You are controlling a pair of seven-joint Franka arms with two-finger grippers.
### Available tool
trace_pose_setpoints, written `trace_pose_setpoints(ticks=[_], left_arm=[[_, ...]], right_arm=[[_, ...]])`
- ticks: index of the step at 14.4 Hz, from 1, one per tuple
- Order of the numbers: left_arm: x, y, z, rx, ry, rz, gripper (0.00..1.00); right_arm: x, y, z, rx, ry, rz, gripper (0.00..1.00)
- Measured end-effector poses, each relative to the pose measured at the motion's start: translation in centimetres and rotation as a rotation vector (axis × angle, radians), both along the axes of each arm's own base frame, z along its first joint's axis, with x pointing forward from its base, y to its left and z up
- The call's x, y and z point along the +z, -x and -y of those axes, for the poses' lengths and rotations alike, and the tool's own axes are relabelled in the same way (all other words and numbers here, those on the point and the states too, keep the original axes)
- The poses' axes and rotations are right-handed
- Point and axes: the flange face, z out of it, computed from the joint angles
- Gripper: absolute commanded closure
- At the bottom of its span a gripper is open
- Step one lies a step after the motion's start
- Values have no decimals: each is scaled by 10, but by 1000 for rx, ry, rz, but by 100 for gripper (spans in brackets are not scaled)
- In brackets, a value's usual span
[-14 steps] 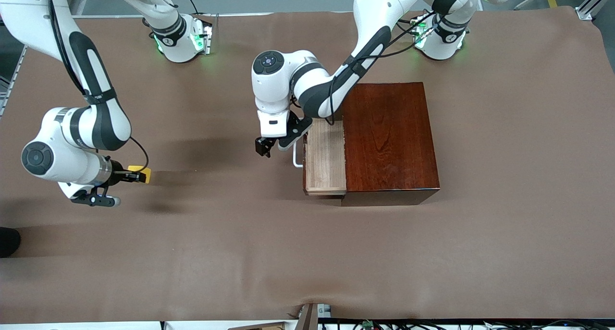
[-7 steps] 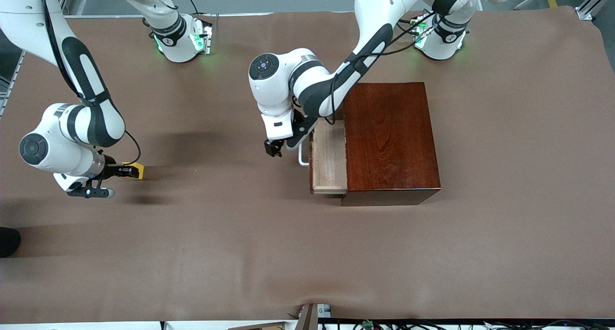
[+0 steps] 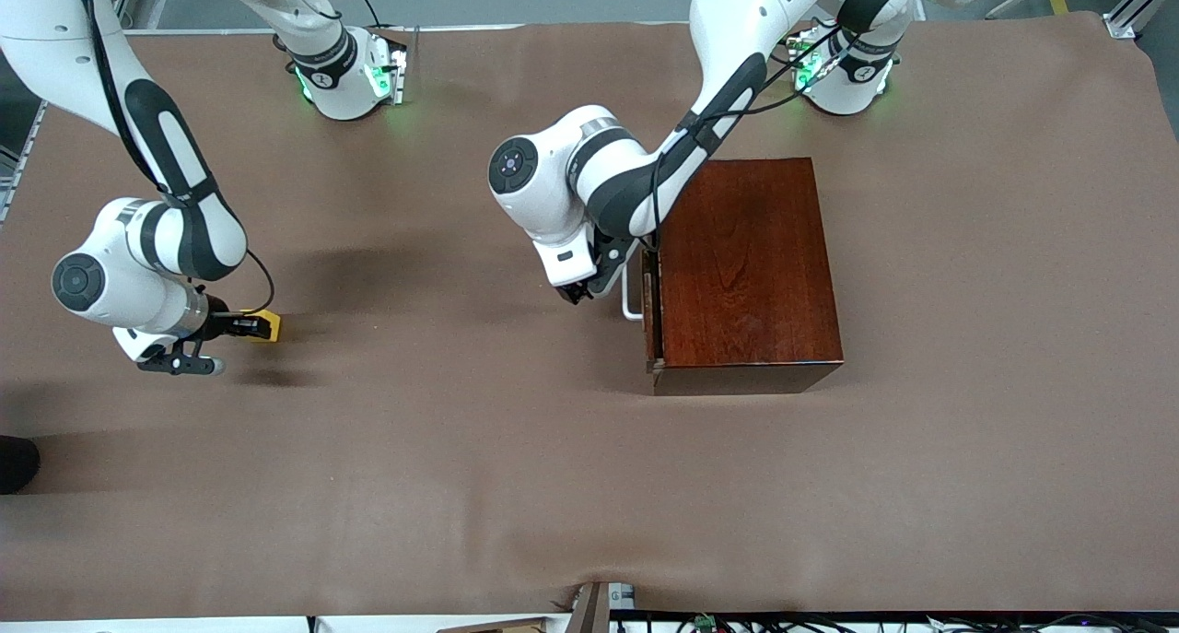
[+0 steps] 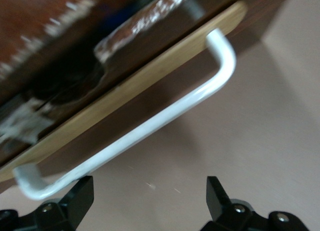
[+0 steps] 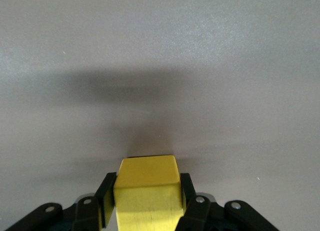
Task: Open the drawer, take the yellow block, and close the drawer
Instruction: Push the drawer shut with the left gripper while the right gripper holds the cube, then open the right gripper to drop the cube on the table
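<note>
Jaws of right gripper [image 3: 250,325] clamp the yellow block [image 3: 266,324], a plain matte cube w/ sharp edges, held over bare brown table [image 3: 461,449] toward right arm's end. Left gripper [image 3: 578,293] jaws spread apart, just beside the white rounded U-bar handle [image 3: 630,294]. Drawer [image 3: 649,310], pale wood, nearly flush in glossy reddish-brown box [image 3: 744,264]; only a thin edge shows.

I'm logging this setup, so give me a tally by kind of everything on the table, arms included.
Robot arms with grippers: 2, left gripper and right gripper
Yellow block: 1, held in the right gripper
Dark reddish-brown wooden box: 1
Drawer: 1, with white bar handle
Total: 5
</note>
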Motion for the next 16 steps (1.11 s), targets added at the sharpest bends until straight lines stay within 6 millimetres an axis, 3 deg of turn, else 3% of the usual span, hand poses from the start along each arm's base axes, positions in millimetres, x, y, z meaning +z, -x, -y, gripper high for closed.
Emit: trace_pose_setpoints(ticks=[1, 6, 9, 11, 13, 16], left_arm=[[-3, 2, -3, 4, -23, -15, 0], [-12, 3, -6, 8, -43, -29, 0], [-11, 5, -4, 5, -40, -30, 0], [-7, 8, 0, -11, -31, -33, 0], [5, 9, 3, -30, -13, -28, 0], [56, 4, 1, -60, 28, 8, 0]], right_arm=[[0, 0, 0, 0, 0, 1, 3], [-1, -2, 0, 0, 0, 12, 0], [18, -15, -3, 8, -7, -10, 0], [52, -29, -6, 17, -17, -51, 0], [100, -45, -14, 34, -25, -68, 0], [174, -62, -29, 62, -28, -44, 0]])
